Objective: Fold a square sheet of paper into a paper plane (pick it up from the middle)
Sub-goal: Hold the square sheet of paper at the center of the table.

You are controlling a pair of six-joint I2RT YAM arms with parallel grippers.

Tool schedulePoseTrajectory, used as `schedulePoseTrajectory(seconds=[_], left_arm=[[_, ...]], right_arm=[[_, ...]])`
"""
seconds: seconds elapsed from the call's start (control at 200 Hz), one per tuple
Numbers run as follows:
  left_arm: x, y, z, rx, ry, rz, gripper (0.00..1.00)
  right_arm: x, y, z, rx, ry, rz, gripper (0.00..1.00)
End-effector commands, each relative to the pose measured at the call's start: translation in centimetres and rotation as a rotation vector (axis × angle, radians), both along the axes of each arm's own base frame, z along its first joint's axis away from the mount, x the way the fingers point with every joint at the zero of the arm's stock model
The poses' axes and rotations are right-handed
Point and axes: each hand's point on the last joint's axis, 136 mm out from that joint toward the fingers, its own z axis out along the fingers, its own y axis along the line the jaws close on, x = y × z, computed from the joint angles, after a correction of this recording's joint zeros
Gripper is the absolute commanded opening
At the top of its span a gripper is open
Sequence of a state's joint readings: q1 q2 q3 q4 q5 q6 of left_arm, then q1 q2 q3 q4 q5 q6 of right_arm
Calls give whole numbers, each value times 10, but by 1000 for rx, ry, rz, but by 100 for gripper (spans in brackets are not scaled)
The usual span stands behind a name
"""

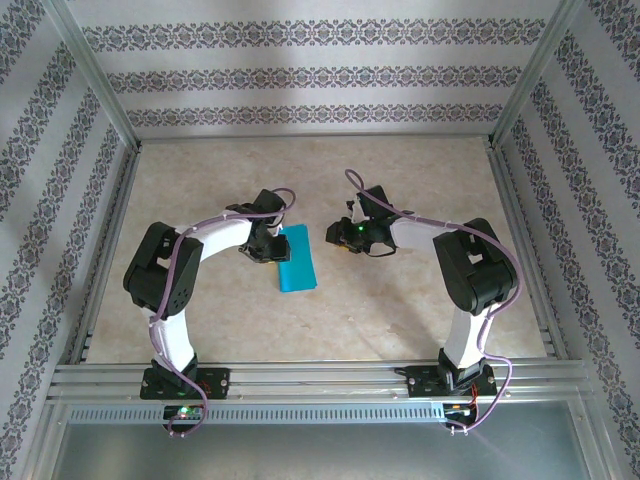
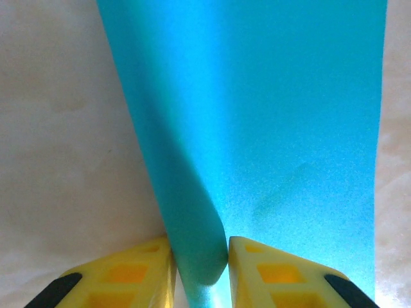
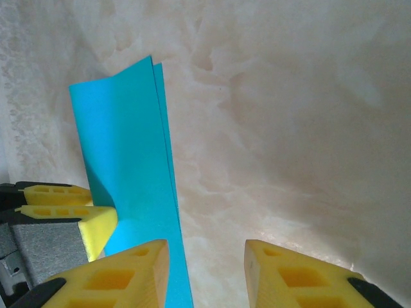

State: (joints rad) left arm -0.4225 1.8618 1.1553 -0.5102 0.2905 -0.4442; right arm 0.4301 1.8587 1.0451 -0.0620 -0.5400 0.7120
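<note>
Left gripper (image 2: 200,251): pressed onto the sheet of paper (image 1: 297,258), its 2 yellow fingers pinching a rounded fold of the teal sheet between them. Table (image 1: 400,300): pale marbled surface, carrying the work near its middle. Left arm (image 1: 175,270) and right arm (image 1: 475,265): both bent inward, wrists facing each other across the sheet. Sheet of paper: doubled over into a narrow strip, lying on the table between the 2 grippers, its long axis running from the near side toward the far side with a slight tilt. The folded long edge sits on the left, in the left gripper; in the right wrist view the 2 layers part slightly at the far corner, so the open edges face right. Right gripper (image 3: 205,245): spread, bare table showing between its fingers, nothing held. The sheet lies to its left, just beside its left finger. Judgement: the left arm is the nearer and already holds the fold; any move by the right gripper must travel leftward, across the strip's long axis, to reach the free edges.
</note>
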Motion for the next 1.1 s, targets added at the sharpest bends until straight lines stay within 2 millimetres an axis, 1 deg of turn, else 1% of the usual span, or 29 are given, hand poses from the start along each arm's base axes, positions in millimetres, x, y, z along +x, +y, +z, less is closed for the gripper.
schedulePoseTrajectory(seconds=[0.0,0.375,0.705,0.819,0.949,1.029,1.094], left_arm=[[-8,-28,-3,-131,2,-120,27],[-16,-27,-7,-122,-7,-242,28],[-17,-26,-5,-113,-16,-261,29],[-14,-24,2,-102,-20,-244,29],[-11,-24,15,-113,-42,-191,29],[-10,-28,20,-142,-49,-165,30],[-10,-28,18,-150,-47,-148,30]], right_arm=[[2,11,5,21,-9,23,37],[-1,17,3,23,-9,49,37],[-8,30,1,30,4,107,35],[-9,31,-1,29,9,111,35],[-11,33,-2,20,7,130,35],[-16,42,0,22,-4,183,31],[-21,54,3,27,-10,233,29]])
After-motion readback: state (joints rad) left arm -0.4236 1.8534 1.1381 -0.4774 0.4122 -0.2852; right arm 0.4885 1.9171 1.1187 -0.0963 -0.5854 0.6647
